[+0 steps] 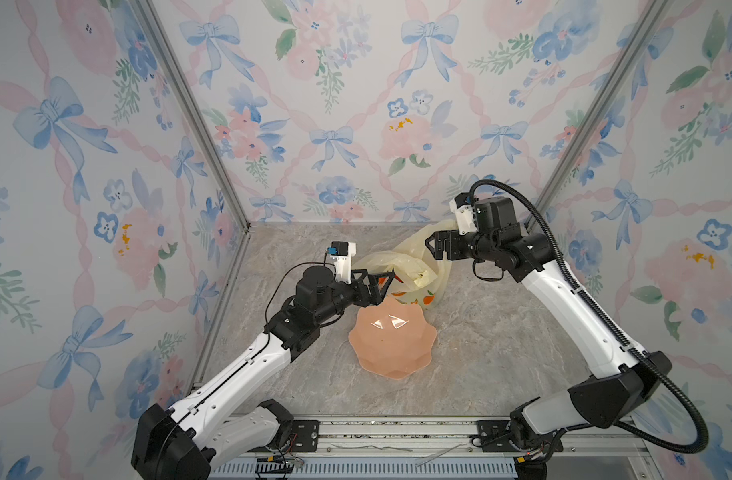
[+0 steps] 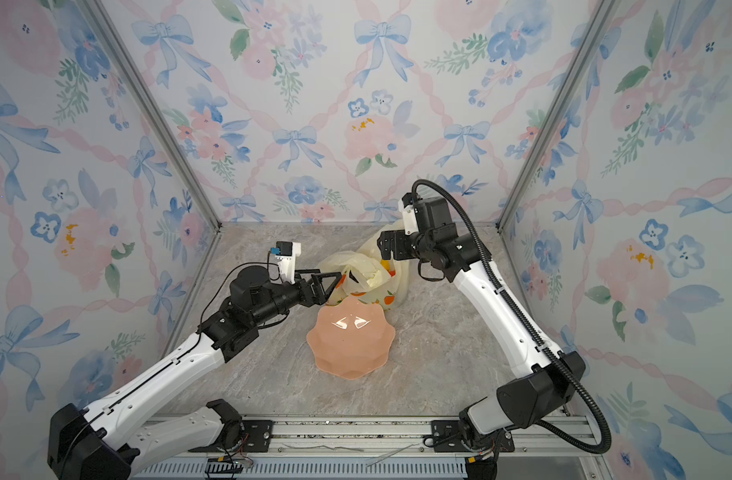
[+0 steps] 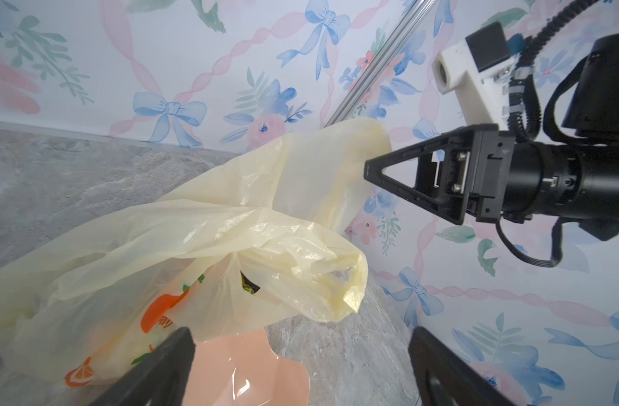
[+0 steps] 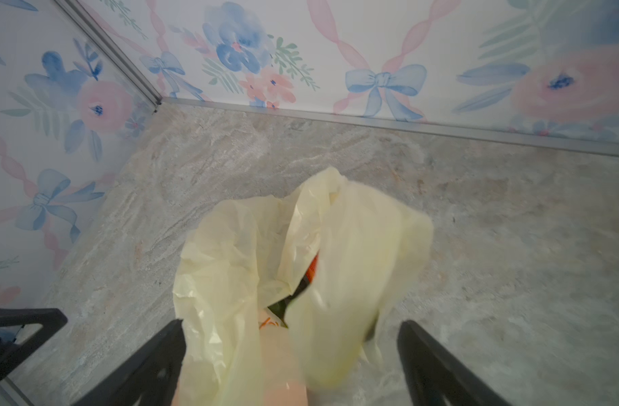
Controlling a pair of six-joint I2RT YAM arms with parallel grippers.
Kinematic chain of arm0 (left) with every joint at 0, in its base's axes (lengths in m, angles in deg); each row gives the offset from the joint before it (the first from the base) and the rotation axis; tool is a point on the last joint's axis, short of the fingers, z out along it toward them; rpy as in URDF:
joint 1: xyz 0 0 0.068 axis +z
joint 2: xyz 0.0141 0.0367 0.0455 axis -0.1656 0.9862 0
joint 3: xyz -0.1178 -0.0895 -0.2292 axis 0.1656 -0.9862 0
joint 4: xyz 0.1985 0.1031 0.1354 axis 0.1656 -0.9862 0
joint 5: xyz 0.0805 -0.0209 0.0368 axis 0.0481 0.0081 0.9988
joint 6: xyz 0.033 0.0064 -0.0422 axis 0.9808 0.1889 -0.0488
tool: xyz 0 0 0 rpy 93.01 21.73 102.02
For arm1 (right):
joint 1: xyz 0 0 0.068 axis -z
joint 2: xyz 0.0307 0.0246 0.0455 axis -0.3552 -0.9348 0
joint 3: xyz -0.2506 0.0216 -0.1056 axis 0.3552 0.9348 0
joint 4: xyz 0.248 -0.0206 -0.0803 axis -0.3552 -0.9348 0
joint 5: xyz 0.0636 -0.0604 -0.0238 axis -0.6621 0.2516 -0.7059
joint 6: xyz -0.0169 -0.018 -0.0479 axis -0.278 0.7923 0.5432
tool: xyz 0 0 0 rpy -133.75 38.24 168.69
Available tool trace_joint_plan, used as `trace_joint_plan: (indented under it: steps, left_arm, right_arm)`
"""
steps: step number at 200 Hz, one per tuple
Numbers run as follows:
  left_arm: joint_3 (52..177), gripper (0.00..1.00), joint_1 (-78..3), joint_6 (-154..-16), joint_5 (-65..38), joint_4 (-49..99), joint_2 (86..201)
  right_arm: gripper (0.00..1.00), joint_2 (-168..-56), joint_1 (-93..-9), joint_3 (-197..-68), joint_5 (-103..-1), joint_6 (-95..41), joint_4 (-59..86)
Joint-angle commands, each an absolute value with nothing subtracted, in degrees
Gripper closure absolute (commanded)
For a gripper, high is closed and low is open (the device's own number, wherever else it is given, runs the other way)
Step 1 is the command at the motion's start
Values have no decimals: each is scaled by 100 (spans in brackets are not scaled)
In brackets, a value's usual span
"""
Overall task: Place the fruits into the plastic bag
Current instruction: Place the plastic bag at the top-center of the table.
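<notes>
The plastic bag (image 1: 401, 266) is slumping on the counter (image 1: 501, 332) behind the pink bowl (image 1: 391, 365), fruits (image 3: 250, 286) barely showing inside. The left pincer (image 1: 383, 289) and right pincer (image 1: 432, 248) are flanking it, both released.

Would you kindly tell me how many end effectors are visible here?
2. The left end effector is open beside the plastic bag, near the far rim of the pink bowl; the right end effector is open at the bag's top.

I watch the crinkly pale-yellow plastic bag (image 1: 397, 257) (image 2: 356, 266) in both top views from high in front, looking down. Both wrist views (image 3: 230, 228) (image 4: 353, 246) face it closely from opposite sides.
</notes>
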State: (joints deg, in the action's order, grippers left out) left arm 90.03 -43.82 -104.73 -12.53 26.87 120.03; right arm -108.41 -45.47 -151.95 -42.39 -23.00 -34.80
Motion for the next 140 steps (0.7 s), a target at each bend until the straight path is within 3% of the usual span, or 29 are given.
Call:
trace_joint_plan:
  steps: [1,96,140]
  left_arm:
    - [8893,2,-4286,-10364,-1121,2379,11833]
    - [8815,2,-3376,-10078,-827,1349,10718]
    - [8646,2,-2856,-9743,-336,963,9957]
  right_arm:
    - [4,-10521,-4394,-15336,-3887,-2383,-5120]
    - [4,-8036,-4349,-14248,-4140,-2505,-5090]
    - [4,-7254,-4349,-13469,-3897,-1903,-3761]
